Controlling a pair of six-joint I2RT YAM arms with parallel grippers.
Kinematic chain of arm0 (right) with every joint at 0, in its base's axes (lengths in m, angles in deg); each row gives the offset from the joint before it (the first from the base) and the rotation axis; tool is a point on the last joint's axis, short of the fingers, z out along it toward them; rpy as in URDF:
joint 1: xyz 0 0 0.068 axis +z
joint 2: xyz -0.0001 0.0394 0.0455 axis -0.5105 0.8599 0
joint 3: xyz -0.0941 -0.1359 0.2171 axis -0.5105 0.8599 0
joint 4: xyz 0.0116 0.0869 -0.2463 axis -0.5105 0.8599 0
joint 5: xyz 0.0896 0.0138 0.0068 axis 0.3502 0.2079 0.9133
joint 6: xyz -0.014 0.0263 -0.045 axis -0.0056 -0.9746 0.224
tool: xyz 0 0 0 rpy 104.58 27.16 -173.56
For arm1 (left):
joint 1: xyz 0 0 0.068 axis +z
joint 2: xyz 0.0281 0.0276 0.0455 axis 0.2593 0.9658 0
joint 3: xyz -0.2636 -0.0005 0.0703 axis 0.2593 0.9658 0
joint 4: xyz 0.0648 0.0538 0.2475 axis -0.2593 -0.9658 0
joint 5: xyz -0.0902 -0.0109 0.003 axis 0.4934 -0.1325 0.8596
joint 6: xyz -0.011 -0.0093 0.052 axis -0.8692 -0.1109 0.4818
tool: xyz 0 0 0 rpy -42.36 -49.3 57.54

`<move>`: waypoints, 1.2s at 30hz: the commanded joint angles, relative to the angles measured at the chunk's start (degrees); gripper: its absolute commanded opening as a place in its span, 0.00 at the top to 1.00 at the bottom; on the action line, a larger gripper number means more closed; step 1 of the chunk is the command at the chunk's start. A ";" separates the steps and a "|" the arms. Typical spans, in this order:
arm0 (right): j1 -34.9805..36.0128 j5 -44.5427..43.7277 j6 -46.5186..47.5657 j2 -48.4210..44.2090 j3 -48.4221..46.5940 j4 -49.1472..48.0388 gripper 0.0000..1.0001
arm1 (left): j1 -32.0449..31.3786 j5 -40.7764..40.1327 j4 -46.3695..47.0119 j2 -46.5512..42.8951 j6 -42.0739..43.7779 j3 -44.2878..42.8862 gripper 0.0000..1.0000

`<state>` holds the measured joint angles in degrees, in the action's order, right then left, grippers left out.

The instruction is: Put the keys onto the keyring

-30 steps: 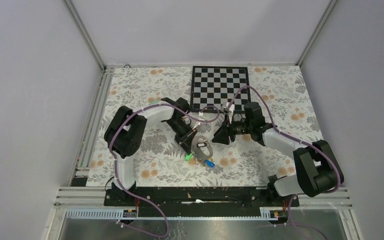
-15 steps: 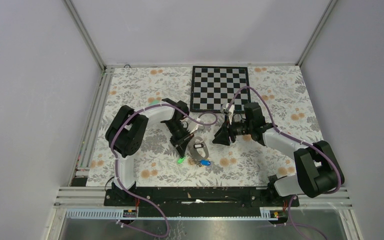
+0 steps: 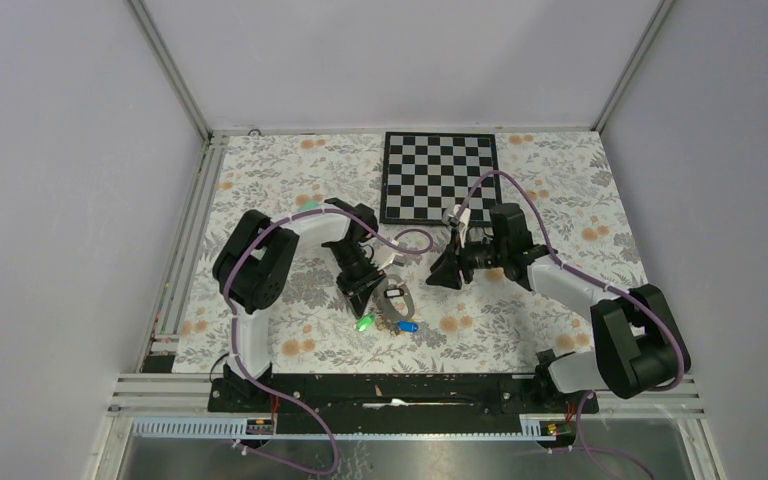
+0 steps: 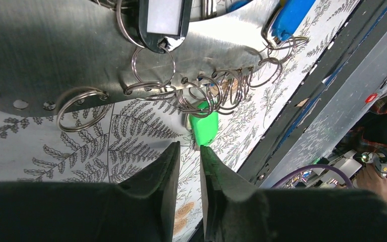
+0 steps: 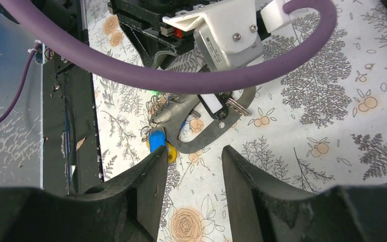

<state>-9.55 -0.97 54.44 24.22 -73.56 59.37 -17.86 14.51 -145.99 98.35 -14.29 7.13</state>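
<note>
Green key (image 4: pixel 204 127) among holed plate's (image 4: pixel 55 50) rings (image 4: pixel 151 88) (left wrist); yellow key (image 5: pixel 170 150) shown by right wrist; left gripper (image 4: pixel 189 148) barely parted, right gripper (image 5: pixel 195 154) open, both empty.

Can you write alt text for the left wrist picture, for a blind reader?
The left gripper, slightly open and empty, points at a green key beside wire rings threaded along the edge of a metal plate; a blue key lies further off.

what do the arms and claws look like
Both the left arm and right arm have bulky black joints and white links, with a purple cable looping along each. The left claw and right claw each have two black tapered fingers.
</note>
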 commanded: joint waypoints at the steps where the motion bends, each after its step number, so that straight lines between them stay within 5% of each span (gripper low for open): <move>1: -0.90 -0.31 1.18 -2.38 -2.54 0.86 0.49 | 0.36 -1.46 -0.11 -0.23 0.33 0.23 0.76; 9: -3.07 0.06 1.68 -4.19 -4.25 2.88 0.46 | 0.41 -4.87 0.91 -4.43 1.05 0.40 0.62; 20: -10.78 -3.63 2.19 -9.68 -10.11 11.45 0.26 | 4.16 -7.52 7.49 -15.87 0.25 -2.19 0.42; 23: -11.74 -8.80 2.72 -10.87 -12.48 14.29 0.04 | 7.06 -8.40 11.00 -19.41 -1.46 -2.87 0.27; 27: -12.76 -16.57 2.75 -12.21 -16.14 17.53 0.00 | 10.71 -10.38 17.15 -24.63 -3.78 -2.97 0.02; 36: -13.10 -34.27 -4.11 -17.03 -20.09 19.33 0.00 | 18.41 -13.53 31.02 -37.57 -10.42 2.01 0.01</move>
<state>-22.47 -24.64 54.62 10.56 -91.05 77.60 -2.08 2.95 -124.20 67.07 -20.46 6.95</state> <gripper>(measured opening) 0.993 0.986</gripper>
